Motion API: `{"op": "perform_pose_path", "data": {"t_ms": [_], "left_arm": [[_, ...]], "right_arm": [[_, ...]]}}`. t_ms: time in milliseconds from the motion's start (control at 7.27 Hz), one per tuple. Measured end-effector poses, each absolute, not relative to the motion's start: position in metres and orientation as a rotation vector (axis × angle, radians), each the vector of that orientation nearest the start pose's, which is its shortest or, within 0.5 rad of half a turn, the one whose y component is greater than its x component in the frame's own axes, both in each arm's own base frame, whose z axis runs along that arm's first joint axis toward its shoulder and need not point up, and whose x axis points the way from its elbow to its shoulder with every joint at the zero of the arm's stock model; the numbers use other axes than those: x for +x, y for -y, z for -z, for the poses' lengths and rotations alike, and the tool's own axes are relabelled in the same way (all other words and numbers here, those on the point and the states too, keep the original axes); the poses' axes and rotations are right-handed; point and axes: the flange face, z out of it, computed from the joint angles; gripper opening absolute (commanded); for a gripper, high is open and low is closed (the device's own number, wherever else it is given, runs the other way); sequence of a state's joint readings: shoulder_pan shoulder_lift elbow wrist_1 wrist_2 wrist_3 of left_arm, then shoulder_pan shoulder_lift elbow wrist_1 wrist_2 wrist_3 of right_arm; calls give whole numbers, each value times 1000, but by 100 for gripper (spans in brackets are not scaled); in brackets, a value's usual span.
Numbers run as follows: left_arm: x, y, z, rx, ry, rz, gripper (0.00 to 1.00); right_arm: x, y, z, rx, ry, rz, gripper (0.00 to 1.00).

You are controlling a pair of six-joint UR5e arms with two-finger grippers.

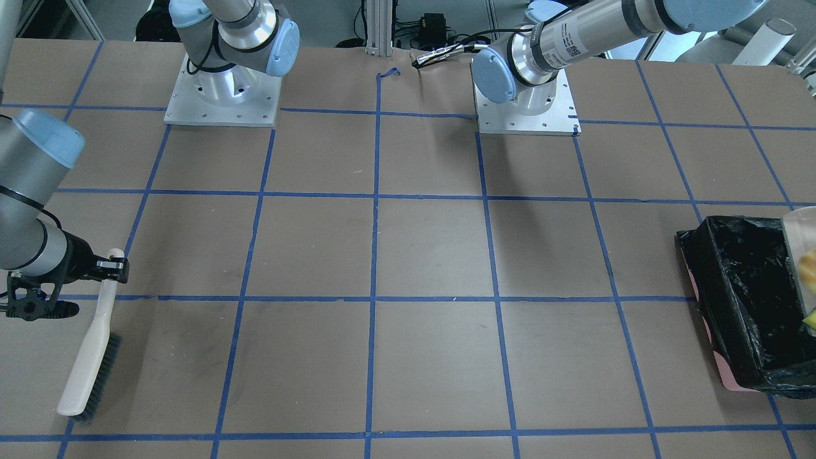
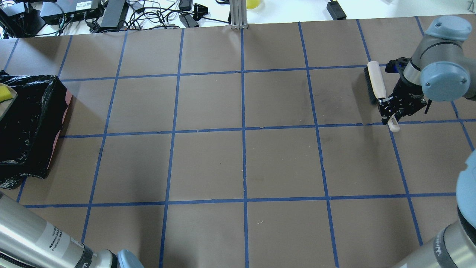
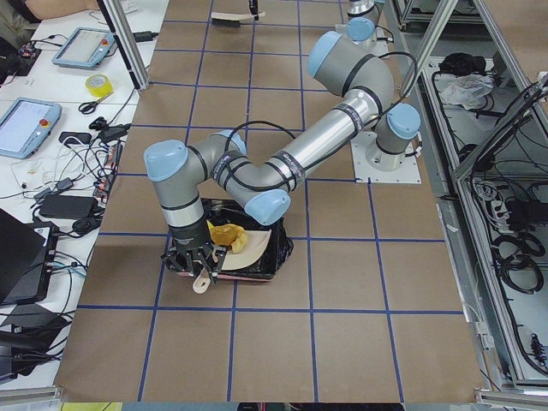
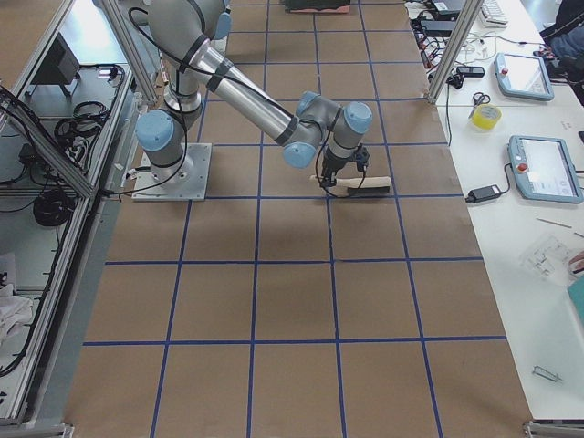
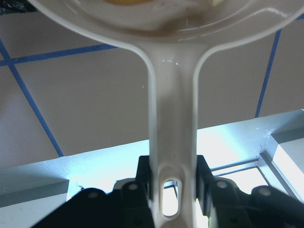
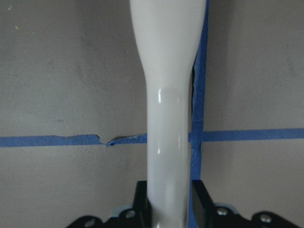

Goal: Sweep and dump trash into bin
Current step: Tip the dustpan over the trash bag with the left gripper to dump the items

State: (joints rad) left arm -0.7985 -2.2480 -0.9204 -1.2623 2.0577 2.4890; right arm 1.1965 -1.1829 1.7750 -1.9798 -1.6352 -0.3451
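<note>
The bin (image 1: 733,299), pink-sided with a black bag, stands at the table's left end and also shows in the overhead view (image 2: 26,126). My left gripper (image 5: 173,190) is shut on the beige dustpan's handle (image 5: 172,118) and holds the dustpan (image 3: 250,244) tilted over the bin. A tan piece of trash (image 1: 808,268) and the yellow wedge (image 1: 811,317) lie in the pan; a golden piece (image 3: 225,233) shows in the exterior left view. My right gripper (image 2: 390,108) is opening around a white brush's handle (image 6: 168,95), far right; the brush (image 1: 89,357) lies on the table.
The table is brown paper with a blue tape grid (image 2: 243,130). The two arm bases (image 1: 223,95) stand at the robot's edge. Cables and power boxes (image 2: 111,15) lie beyond the far edge. The bin sits close to the table's left end.
</note>
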Motion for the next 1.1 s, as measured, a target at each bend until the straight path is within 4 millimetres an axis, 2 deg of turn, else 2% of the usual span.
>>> {"op": "perform_pose_path", "data": {"t_ms": [275, 413, 550, 825, 963, 1101], "left_arm": [[472, 617, -414, -2399, 2245, 947, 6], [470, 615, -412, -2399, 2247, 971, 6], [468, 615, -413, -2406, 2248, 974, 1], [469, 614, -421, -2482, 2214, 882, 0], [474, 609, -425, -2525, 2201, 773, 0], [480, 602, -427, -2545, 2201, 663, 0]], "right_arm": [[-90, 574, -228, 50, -3133, -289, 100], [-90, 572, -240, 54, -3146, -270, 100], [-86, 566, -264, 56, -3154, -242, 100], [-68, 534, -337, 119, -3153, -225, 100], [-55, 516, -372, 140, -3156, -210, 100], [-31, 502, -402, 128, -3169, -175, 100]]}}
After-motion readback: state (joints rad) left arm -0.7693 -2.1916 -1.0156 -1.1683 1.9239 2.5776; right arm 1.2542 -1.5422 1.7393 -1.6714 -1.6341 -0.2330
